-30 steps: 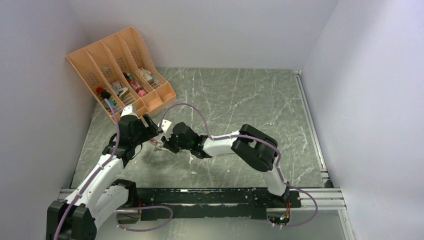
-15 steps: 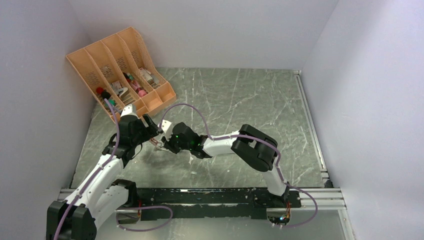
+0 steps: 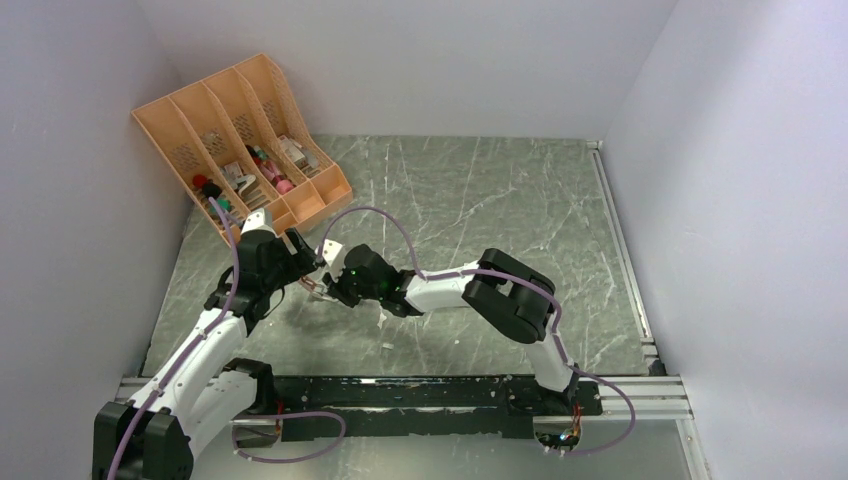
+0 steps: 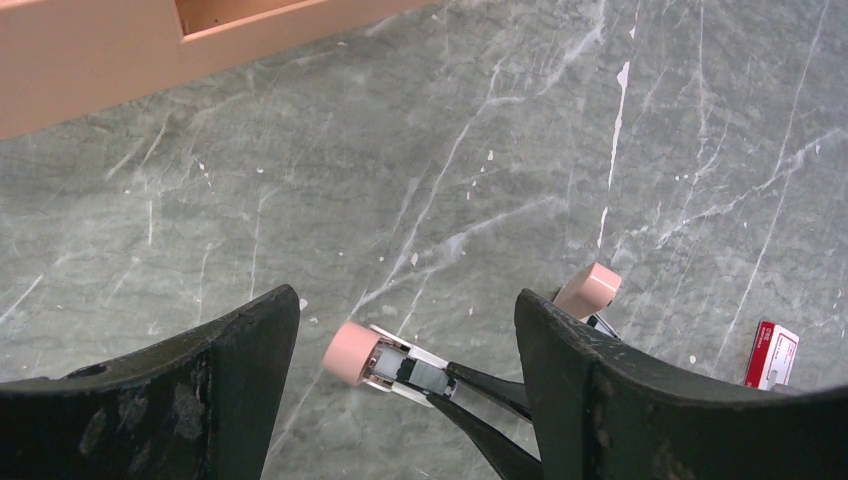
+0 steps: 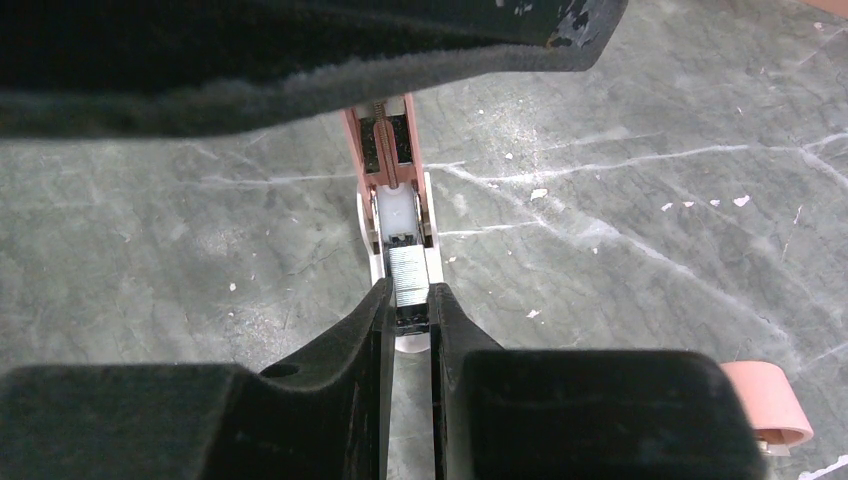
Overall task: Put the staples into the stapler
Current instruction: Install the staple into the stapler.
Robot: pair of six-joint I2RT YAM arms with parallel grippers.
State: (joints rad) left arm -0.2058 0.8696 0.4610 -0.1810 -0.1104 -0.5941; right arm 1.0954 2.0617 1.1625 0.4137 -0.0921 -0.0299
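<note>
Grey-green veined tabletop (image 3: 480, 200) enclosed by pale lilac walls (image 3: 420, 60), seen from the top external view; an orange slotted organiser (image 3: 315, 203) stands in the far left corner, its contents too small to name; the left gripper (image 3: 297, 250) and right gripper (image 3: 325, 290) meet left of centre, tips close together over a sliver of pink stapler (image 3: 313, 291); the arms hide the stapler's form and the staples, and neither gripper's finger spacing can be read here; white flecks (image 3: 384, 320) lie near the right wrist

Left wrist view: the left gripper (image 4: 405, 305) is spread wide, its black fingers (image 4: 200, 400) cut off by the lower edge; the stapler (image 4: 352, 352) lies on the tabletop between them, touching neither where visible; the slim dark tips of the right gripper (image 4: 480, 388) reach in from the lower right to its white magazine; a second pink end (image 4: 590, 288) peeks from behind one finger, and whether it belongs to the same stapler cannot be told; a red-and-white box (image 4: 772, 355) sits at the right edge, partly hidden

Right wrist view: the right gripper (image 5: 408, 300) is pressed nearly together, pinching a short ribbed silvery strip of staples (image 5: 406, 272); the strip is aligned with the open channel of the stapler (image 5: 385, 150), just before a white pusher; whether it is seated cannot be told; a blurred dark shape (image 5: 300, 50) hides the stapler's far end
</note>
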